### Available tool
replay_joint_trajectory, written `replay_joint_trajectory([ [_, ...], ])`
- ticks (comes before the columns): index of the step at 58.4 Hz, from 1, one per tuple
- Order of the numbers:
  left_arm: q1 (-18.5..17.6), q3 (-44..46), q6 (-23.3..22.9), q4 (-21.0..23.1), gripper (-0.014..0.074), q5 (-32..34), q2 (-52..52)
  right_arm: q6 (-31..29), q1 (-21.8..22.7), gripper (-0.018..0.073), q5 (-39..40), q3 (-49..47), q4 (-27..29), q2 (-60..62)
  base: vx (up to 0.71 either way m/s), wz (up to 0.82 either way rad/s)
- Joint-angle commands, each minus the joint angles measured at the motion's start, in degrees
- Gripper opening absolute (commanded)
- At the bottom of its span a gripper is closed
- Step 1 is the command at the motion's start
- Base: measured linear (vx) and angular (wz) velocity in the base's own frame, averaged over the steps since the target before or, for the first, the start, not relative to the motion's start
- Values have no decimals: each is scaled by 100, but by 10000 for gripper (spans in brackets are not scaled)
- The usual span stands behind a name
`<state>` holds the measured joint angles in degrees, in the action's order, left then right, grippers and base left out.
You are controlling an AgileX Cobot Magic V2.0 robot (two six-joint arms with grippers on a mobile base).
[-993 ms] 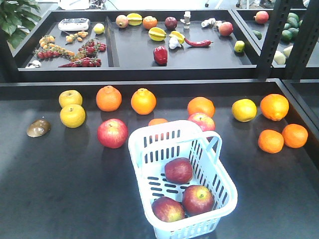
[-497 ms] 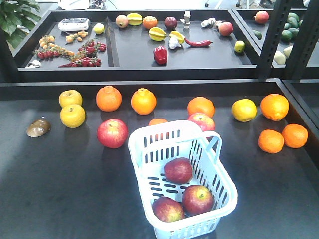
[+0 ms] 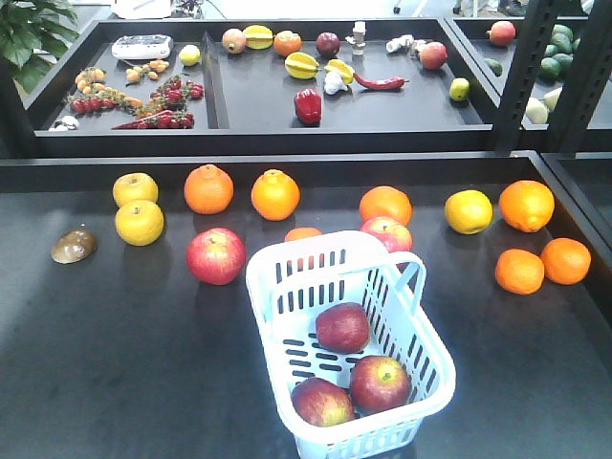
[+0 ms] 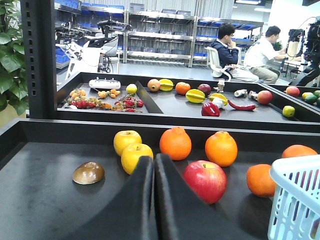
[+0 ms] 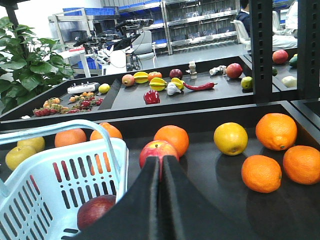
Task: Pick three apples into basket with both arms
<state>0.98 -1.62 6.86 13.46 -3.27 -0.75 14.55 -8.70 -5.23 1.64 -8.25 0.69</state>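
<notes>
Both pincers are pressed shut with nothing held: the left pincer (image 4: 153,165) and the right pincer (image 5: 161,165) each show fingers meeting along a thin seam, pulled back above the desk (image 3: 115,363). Three apples (image 3: 342,327) lie in the basket (image 3: 277,287), so the task looks finished. The basket's long axis runs diagonally, far-left to near-right, its handle (image 3: 413,277) up on the right side. Two more red apples (image 3: 215,255) sit outside on the desk.
</notes>
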Motion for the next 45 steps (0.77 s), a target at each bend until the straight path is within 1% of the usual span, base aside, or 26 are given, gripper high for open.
replay_joint_trajectory([
  [1,3,144,-40,25,-6,446,-74,-39,20,-5,408,74,-70,65,0,0],
  [45,3,144,-40,25,-6,446,-74,-39,20,-5,408,74,-70,65,0,0],
])
